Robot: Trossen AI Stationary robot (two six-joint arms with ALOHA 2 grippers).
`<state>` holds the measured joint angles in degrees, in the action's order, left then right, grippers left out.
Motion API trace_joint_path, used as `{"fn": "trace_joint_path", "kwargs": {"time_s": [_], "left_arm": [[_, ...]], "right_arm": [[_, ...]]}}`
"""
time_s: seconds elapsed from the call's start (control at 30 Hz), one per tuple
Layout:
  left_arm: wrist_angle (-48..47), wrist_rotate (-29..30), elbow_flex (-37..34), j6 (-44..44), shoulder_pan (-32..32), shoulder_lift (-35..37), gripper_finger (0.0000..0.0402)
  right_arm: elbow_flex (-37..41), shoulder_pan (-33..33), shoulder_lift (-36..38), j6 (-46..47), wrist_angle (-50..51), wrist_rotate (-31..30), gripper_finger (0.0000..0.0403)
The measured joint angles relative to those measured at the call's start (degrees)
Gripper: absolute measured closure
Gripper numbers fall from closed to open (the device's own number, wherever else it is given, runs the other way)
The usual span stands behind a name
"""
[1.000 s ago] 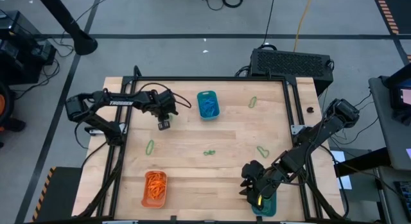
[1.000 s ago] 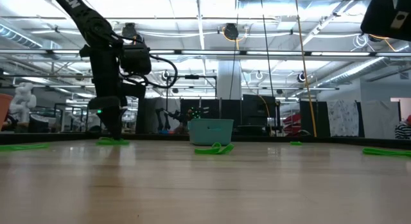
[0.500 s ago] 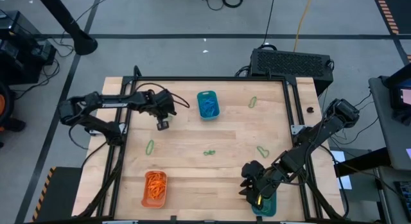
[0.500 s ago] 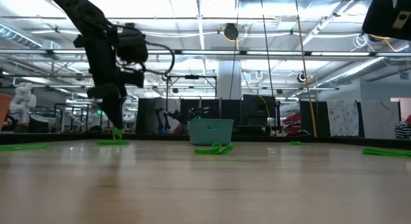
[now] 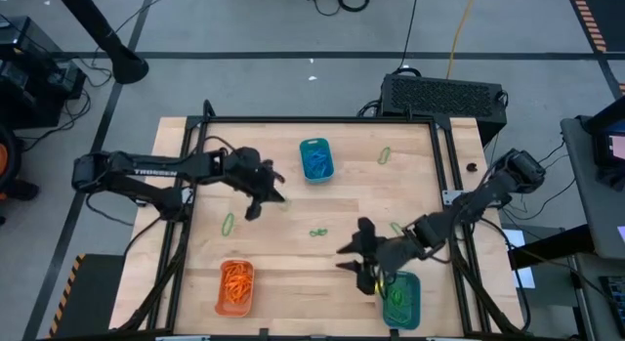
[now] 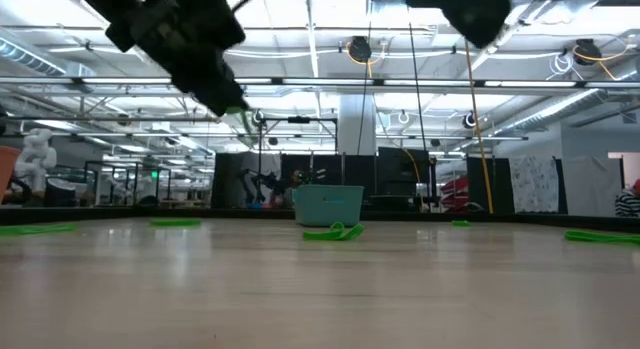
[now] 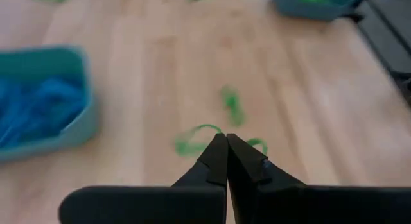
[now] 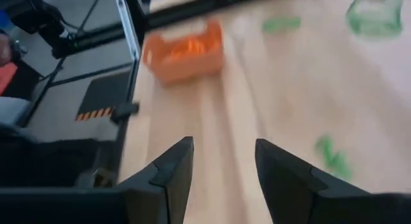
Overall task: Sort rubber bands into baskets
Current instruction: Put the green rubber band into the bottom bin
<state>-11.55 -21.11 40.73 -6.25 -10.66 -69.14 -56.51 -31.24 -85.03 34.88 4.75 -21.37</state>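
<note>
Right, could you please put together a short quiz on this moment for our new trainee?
1. Which basket lies closest to the right gripper? A: the orange basket. B: the teal basket of blue bands. C: the teal basket of green bands.
2. True or false: the right gripper is shut on an orange band.
3. Fill in: the left gripper is lifted off the table and shut on a ___ rubber band.
Key: 1 C; 2 false, its fingers are apart and empty; 3 green.
</note>
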Motion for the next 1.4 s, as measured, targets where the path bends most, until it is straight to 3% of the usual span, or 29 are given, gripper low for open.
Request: {"fn": "trace_joint_path", "kwargs": {"time_s": [0.23,0.4,0.67,0.87,1.4], "left_arm": [[7.8,0.2,0.0,3.9,8.2,-1.3,0.04],[13.4,0.3,0.0,4.5,12.8,-2.1,0.04],[20.5,1.1,0.0,4.7,16.4,-2.0,0.0401],[20.6,2.0,0.0,4.6,16.8,-2.0,0.0401],[20.2,2.4,0.0,4.4,16.7,-2.0,0.0401]], "right_arm": [[0.0,5.8,-2.6,-20.0,-14.1,0.5,0.0243],[0.0,8.7,-4.7,-28.0,-19.6,1.5,0.0243],[0.0,12.7,-8.3,-30.2,-25.4,4.7,0.0243],[0.0,15.3,-11.6,-30.7,-31.3,8.2,0.0243],[0.0,17.8,-13.6,-30.7,-33.2,11.0,0.0252]]}}
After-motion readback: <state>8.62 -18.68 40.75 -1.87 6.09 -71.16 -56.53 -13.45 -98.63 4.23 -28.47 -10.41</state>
